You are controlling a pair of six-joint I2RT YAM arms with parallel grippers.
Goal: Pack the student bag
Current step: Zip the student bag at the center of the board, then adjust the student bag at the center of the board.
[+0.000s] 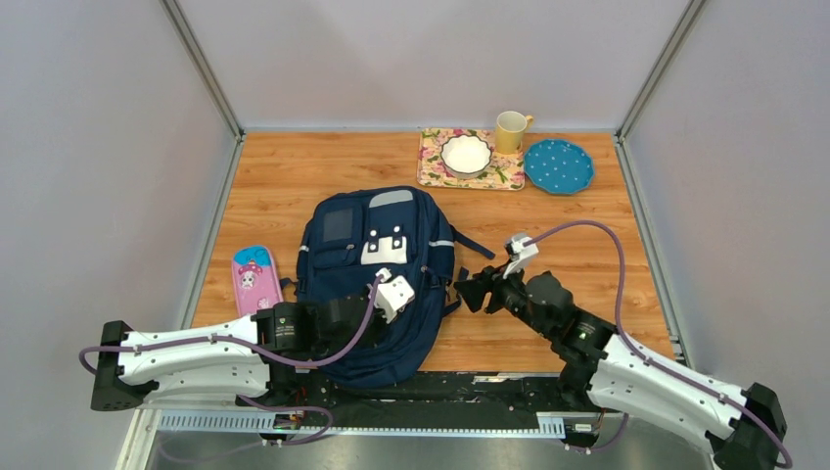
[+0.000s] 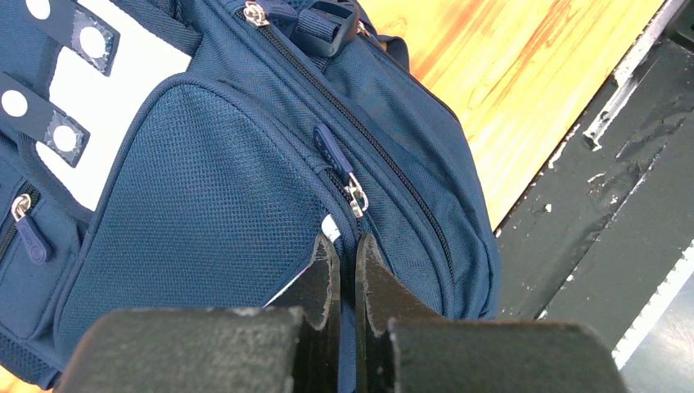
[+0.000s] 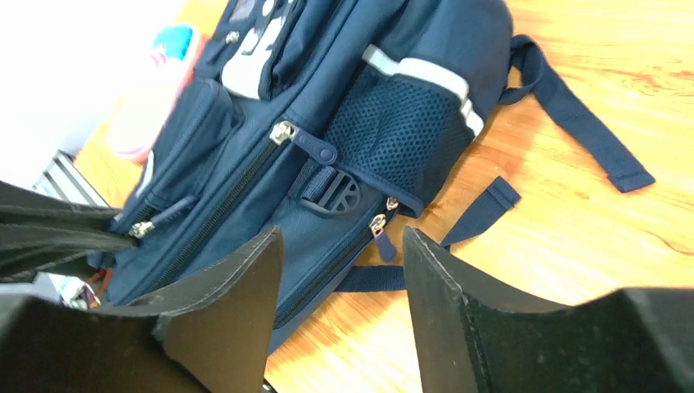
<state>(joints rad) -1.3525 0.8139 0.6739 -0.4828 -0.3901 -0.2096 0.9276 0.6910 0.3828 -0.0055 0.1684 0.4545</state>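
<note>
The student bag point(image 1: 338, 257), a navy backpack with a white dotted patch, lies flat on the middle of the wooden table. My left gripper point(image 1: 401, 311) rests on its lower front. In the left wrist view the left gripper point(image 2: 348, 242) is shut on a fold of the bag point(image 2: 205, 188) just below a zipper pull point(image 2: 356, 196). My right gripper point(image 1: 468, 292) stands open at the bag's right side. In the right wrist view a side zipper pull point(image 3: 379, 226) and a strap point(image 3: 372, 278) show between its fingers point(image 3: 342, 235), which grip nothing.
A pink pencil case point(image 1: 254, 279) lies left of the bag. At the back right are a floral mat with a white bowl point(image 1: 467, 154), a yellow mug point(image 1: 510, 130) and a blue dotted plate point(image 1: 558, 166). A loose strap point(image 3: 581, 131) trails right of the bag.
</note>
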